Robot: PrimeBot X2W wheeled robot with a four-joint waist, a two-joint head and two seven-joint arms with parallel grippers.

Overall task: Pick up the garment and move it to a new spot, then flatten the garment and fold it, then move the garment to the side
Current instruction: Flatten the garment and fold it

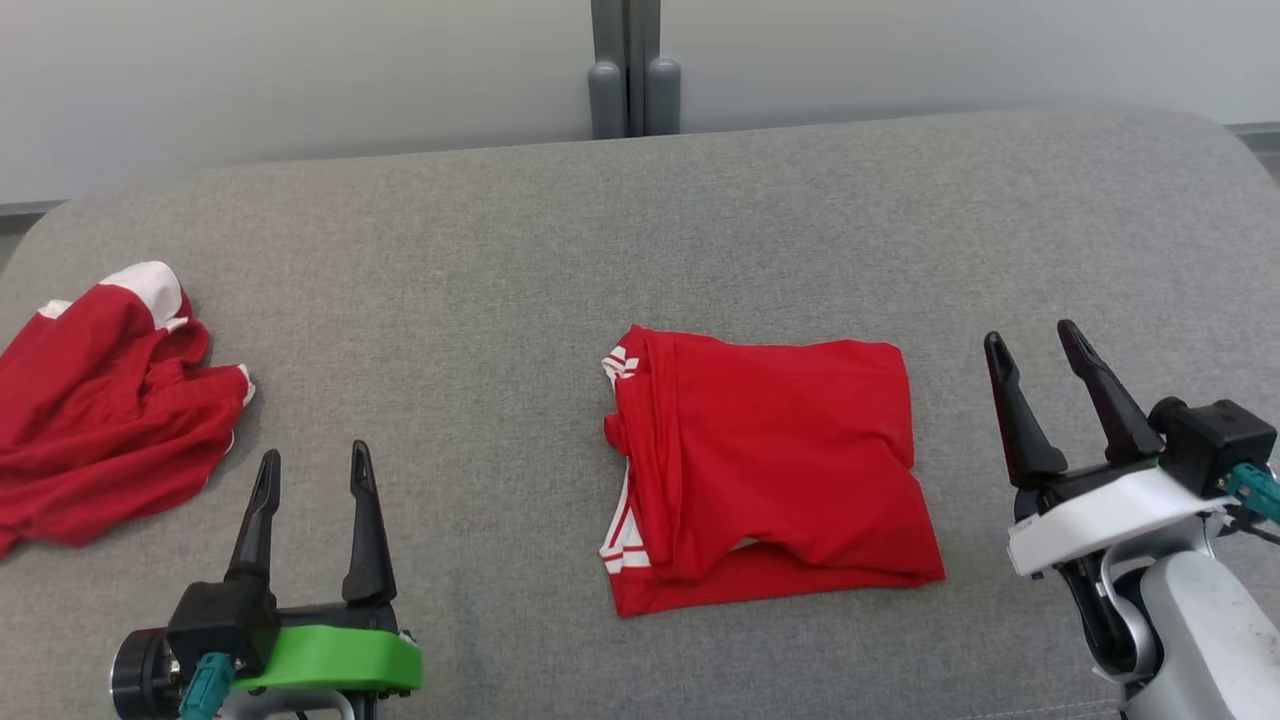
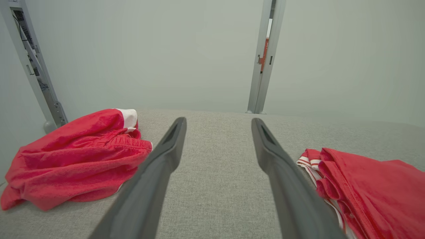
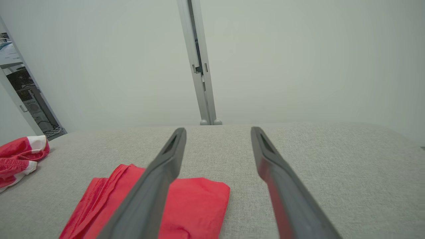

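Note:
A red garment [image 1: 770,465] with white-striped trim lies folded into a rough square near the middle of the grey padded table [image 1: 640,230]. It shows again at the lower right of the left wrist view [image 2: 372,189] and the lower left of the right wrist view [image 3: 192,205]. My right gripper [image 1: 1035,345] stands open just right of the folded garment, holding nothing. My left gripper [image 1: 315,460] is open at the lower left, between the folded garment and a second, crumpled red garment [image 1: 100,400].
The crumpled red and white garment [image 2: 76,159] sits at the table's left edge, also seen far left in the right wrist view [image 3: 20,156]. A grey post [image 1: 632,70] stands behind the table against a pale wall.

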